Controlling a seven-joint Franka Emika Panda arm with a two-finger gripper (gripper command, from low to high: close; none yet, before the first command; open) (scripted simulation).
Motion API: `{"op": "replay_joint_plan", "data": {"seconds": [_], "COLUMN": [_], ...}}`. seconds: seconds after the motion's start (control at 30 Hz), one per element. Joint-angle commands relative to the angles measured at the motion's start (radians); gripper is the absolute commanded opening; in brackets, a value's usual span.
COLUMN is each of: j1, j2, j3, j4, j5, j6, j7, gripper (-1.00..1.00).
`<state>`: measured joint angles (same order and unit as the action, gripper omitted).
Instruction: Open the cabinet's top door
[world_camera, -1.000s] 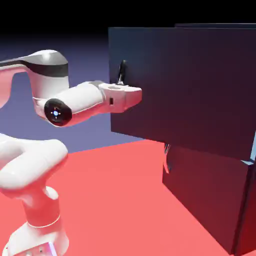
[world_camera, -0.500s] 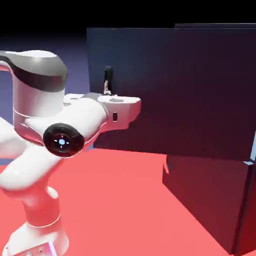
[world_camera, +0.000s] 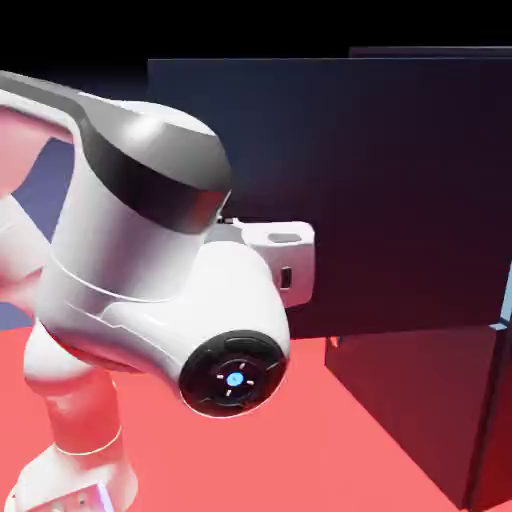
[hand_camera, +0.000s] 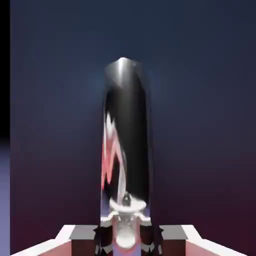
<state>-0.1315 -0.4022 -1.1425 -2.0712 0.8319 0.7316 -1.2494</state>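
Note:
The cabinet (world_camera: 480, 420) stands at the exterior view's right, dark navy. Its top door (world_camera: 400, 180) is swung wide open, its free edge reaching far to the left behind my arm. In the hand view the door's glossy black handle (hand_camera: 126, 140) rises upright and large from between my fingertips, with the door panel (hand_camera: 200, 100) filling the background. My gripper (hand_camera: 126, 236) is shut on that handle. In the exterior view only the white hand (world_camera: 288, 262) shows against the door; the fingers and the handle are hidden behind my arm.
My bulky white arm (world_camera: 140, 270) fills the exterior view's left and middle. The shorter lower door (world_camera: 410, 410) is closed below the open one. The red table (world_camera: 310, 460) lies between my base and the cabinet.
The top door has swung further open, its free edge moving to the exterior view's left. My arm has drawn back with the handle and now looms large in the foreground, hiding the handle.

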Motion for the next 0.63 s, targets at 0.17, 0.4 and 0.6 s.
{"op": "replay_joint_plan", "data": {"seconds": [0.17, 0.4, 0.6], "j1": [0.211, 0.465, 0.682], "j2": [0.071, 0.014, -0.101], "j3": [-0.214, -0.419, -0.557], "j4": [0.112, 0.204, 0.316], "j5": [-0.02, -0.053, -0.093], "j6": [-0.086, -0.099, -0.104], "j7": [-0.046, -0.006, 0.076], "gripper": [-1.0, -1.0, -1.0]}}
